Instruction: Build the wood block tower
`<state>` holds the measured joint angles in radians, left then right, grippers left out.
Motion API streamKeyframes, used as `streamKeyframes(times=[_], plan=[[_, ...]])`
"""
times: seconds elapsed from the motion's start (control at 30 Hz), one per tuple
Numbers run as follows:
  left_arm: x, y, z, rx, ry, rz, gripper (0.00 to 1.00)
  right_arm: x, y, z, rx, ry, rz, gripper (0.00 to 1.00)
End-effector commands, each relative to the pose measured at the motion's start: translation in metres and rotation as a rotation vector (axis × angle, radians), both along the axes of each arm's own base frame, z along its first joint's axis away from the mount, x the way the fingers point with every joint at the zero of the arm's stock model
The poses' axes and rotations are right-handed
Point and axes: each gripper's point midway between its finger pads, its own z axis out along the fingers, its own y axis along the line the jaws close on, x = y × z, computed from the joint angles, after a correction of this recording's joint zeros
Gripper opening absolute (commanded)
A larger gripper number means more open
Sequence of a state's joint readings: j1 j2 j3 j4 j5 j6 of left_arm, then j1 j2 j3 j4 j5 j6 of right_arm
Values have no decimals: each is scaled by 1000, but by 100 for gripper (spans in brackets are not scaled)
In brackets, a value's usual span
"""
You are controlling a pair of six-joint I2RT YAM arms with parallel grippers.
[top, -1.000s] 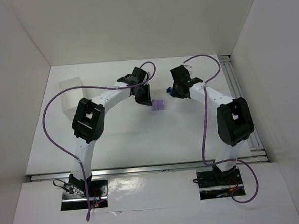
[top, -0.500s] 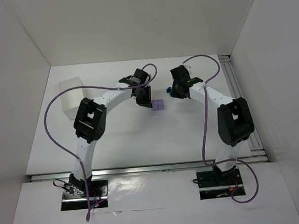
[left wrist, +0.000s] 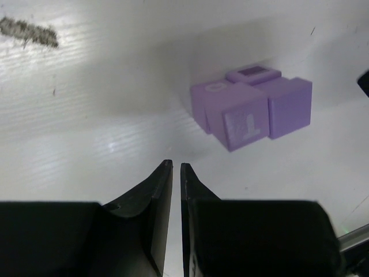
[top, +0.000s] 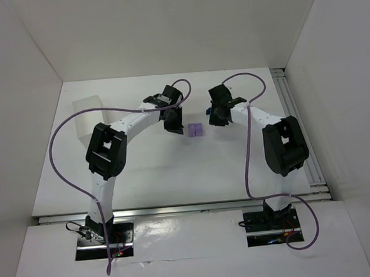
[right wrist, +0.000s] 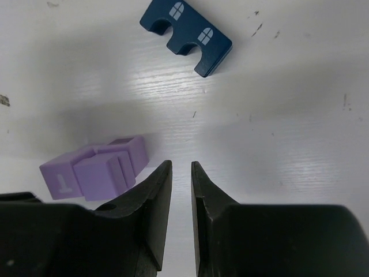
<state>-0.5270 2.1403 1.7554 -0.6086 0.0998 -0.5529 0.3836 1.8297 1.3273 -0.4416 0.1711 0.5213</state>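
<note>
Black and drawn almost together, with only a thin slit between the fingers, the left end effector grips nothing. It hangs low over the worktop, just left of the purple blocks. The right end effector is likewise nearly closed and empty, poised just right of the same blocks.

The purple blocks are a few small light-purple pieces pressed together, mid-worktop between the two end effectors. One face carries a white T-like mark, and one top has a darker recess. In the right wrist view a dark blue block lies flat by itself, apart from the purple ones. It has two arched notches and white window prints.

Bare worktop stretches on the near side of the blocks, towards the arm bases. A translucent white box stands well off at the far left, by the wall. A metal rail runs along the right edge.

Compared with a second ago, the left end effector has drawn back slightly to the left, leaving a small gap to the purple blocks. The right arm's elbow has swung a little to the left. The purple blocks have not moved.
</note>
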Motion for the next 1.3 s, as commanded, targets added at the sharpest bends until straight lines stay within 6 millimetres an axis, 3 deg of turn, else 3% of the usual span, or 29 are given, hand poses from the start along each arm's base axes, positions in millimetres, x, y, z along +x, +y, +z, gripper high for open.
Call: streamKeyframes(times=[0.0,0.23,0.57,1.27], plan=[[0,17,34,-2,-59,27,24,7,10,-3,29,-8,38,27],[-1,39,45,16,-85,73,24,5,19,-19,52,28,85,27],[-1,39,43,16,-84,73,24,4,38,-26,60,46,145,27],[-1,40,39,24,-79,65,24,5,49,-22,65,39,177,27]])
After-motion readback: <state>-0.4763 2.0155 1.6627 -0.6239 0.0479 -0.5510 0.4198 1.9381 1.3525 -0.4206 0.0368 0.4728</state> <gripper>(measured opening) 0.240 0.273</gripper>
